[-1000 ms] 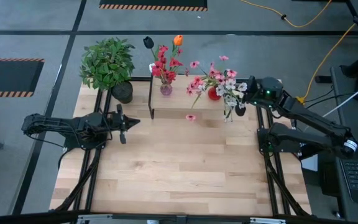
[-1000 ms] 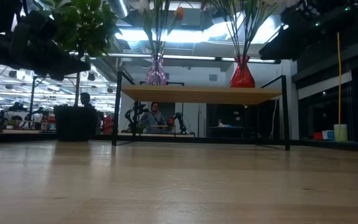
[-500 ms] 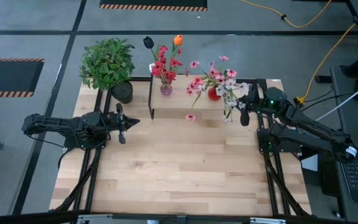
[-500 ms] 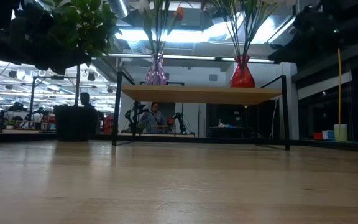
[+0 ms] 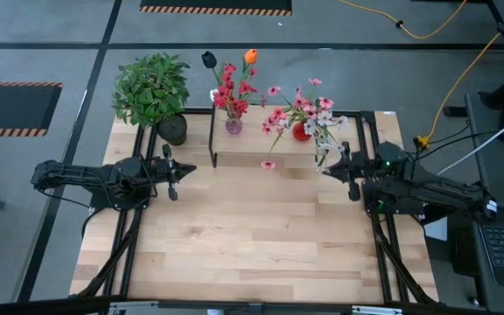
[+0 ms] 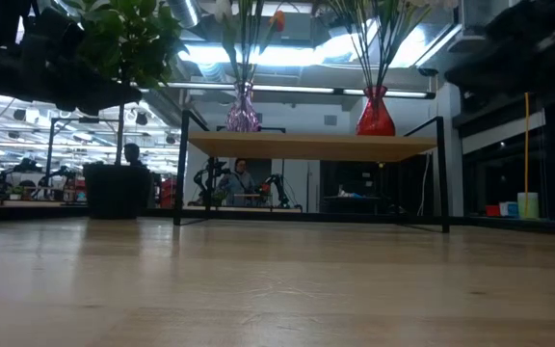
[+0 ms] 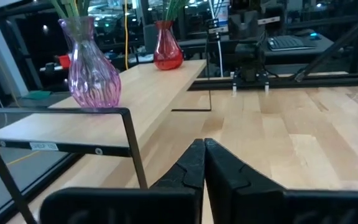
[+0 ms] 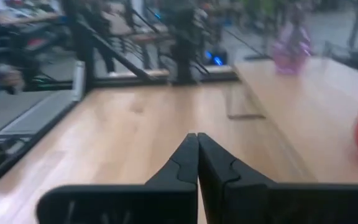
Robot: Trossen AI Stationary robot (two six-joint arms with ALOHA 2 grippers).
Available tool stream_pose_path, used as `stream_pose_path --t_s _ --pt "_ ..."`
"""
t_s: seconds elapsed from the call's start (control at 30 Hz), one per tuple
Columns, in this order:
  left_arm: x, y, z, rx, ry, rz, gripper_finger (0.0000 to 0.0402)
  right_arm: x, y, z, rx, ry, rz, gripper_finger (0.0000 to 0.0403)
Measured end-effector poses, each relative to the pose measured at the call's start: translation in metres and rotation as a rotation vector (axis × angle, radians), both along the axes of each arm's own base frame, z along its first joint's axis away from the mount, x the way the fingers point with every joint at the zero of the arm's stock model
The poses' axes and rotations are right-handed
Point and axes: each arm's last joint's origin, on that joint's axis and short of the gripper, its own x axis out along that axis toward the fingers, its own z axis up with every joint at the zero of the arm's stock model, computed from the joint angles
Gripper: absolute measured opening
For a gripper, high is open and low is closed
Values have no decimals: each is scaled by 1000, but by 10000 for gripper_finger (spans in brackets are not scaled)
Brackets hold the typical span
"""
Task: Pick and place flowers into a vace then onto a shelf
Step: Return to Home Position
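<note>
Beside the shelf (image 5: 252,150), the right gripper (image 5: 350,175), fingers together and empty, should retract level, clear of the flowers (image 5: 309,111); the left gripper (image 5: 166,172), likewise closed, waits opposite

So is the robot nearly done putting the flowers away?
Nearly, it looks like. Done: the flowers stand in the purple vase and the red vase, and both vases are up on the shelf. In hand: nothing. The left tool and the right tool are shut and empty, the right one beside the shelf. Left: probably just parking the arms.
</note>
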Motion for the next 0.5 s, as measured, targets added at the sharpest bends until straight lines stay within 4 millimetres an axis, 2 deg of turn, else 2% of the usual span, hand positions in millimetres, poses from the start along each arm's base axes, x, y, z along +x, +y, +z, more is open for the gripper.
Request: stream_pose_path --t_s 0.1,0.37,0.5 --pt "0 0 0 15 3 1 3 -4 8 -7 -20 -57 52 2" --pt "0 -1 1 -29 -19 -19 3 -19 19 -7 -59 -110 123 1" --pt "0 -1 1 -57 -27 -46 2 -18 20 -21 -58 -112 134 1"
